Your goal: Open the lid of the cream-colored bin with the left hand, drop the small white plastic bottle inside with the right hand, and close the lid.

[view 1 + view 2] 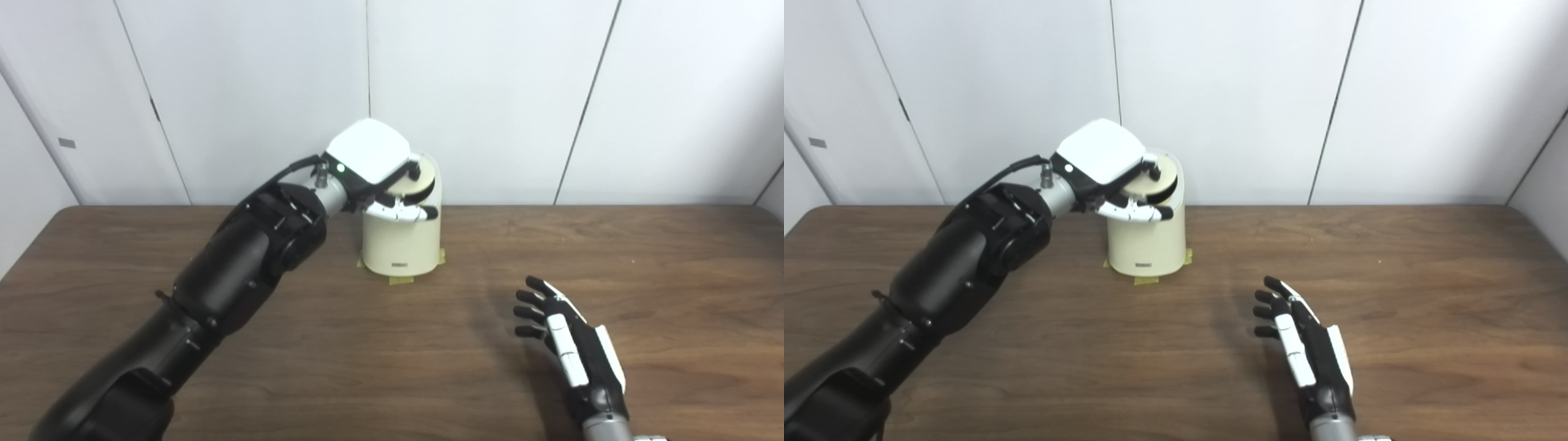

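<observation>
The left robot hand (pixel 383 184) grips the tilted lid (pixel 418 177) atop the cream bin (pixel 401 242); at five o'clock, the right robot hand (pixel 569 343) hangs empty, fingers apart; no bottle visible, so closing likely remains.

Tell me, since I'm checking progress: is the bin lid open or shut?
Open, partly: the lid is tilted up off the bin, with the left hand on it.

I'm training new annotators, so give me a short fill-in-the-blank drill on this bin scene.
1. The left hand is at the top of the cream-colored ____.
2. The right hand holds ____.
3. Yellowish ____ sticks out at the bin's base.
4. The right hand's fingers are ____, above the wooden table.

Missing words: bin; nothing; tape; spread apart
</observation>
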You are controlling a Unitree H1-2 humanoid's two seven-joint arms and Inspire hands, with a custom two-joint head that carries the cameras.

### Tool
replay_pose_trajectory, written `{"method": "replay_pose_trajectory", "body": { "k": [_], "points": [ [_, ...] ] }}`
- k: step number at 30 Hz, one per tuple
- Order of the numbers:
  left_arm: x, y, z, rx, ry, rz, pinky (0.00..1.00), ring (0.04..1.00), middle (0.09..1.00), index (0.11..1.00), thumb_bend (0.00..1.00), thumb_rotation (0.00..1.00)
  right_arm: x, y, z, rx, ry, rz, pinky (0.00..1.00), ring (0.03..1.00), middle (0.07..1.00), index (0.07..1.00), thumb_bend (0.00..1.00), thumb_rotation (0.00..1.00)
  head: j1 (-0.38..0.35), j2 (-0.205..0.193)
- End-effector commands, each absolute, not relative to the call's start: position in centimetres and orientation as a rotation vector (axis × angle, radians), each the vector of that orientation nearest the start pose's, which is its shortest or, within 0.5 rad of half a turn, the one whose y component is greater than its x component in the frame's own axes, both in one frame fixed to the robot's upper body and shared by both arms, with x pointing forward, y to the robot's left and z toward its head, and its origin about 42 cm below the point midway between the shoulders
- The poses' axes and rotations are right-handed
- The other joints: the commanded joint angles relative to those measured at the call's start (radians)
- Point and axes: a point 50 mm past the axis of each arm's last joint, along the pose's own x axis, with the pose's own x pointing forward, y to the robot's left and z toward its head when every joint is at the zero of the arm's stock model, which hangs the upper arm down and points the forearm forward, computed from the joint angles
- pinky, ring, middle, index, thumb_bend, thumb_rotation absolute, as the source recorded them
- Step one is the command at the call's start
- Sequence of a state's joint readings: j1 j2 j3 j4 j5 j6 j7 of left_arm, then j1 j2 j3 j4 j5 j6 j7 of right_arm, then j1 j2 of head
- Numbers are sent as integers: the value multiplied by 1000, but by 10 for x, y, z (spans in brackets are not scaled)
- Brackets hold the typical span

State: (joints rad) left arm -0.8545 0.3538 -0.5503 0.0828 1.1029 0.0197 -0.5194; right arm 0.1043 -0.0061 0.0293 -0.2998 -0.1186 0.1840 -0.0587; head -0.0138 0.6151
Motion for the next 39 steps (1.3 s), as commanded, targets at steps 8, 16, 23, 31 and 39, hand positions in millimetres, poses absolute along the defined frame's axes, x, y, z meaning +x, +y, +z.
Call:
{"method": "replay_pose_trajectory", "body": {
  "k": [8,16,23,31,39],
  "points": [
    [450,122,325,1844,-392,-489,863,869,853,843,640,1000,239,-217,149,-109,-63,-97,638,744,780,840,497,888,1,15],
    [449,127,312,1849,-327,-519,912,900,887,879,644,1000,241,-215,149,-110,-65,-103,621,730,766,834,487,850,-6,20],
    [445,129,301,1870,-319,-543,945,927,906,900,647,1000,242,-215,150,-108,-62,-104,628,735,768,835,475,850,-9,21],
    [441,126,289,1891,-286,-611,953,924,900,886,663,1000,242,-215,151,-104,-64,-101,626,739,771,834,483,851,-9,28],
    [435,126,301,1870,-288,-615,969,926,897,880,672,1000,242,-215,154,-102,-52,-111,635,746,775,836,466,844,-9,34]
  ]
}}
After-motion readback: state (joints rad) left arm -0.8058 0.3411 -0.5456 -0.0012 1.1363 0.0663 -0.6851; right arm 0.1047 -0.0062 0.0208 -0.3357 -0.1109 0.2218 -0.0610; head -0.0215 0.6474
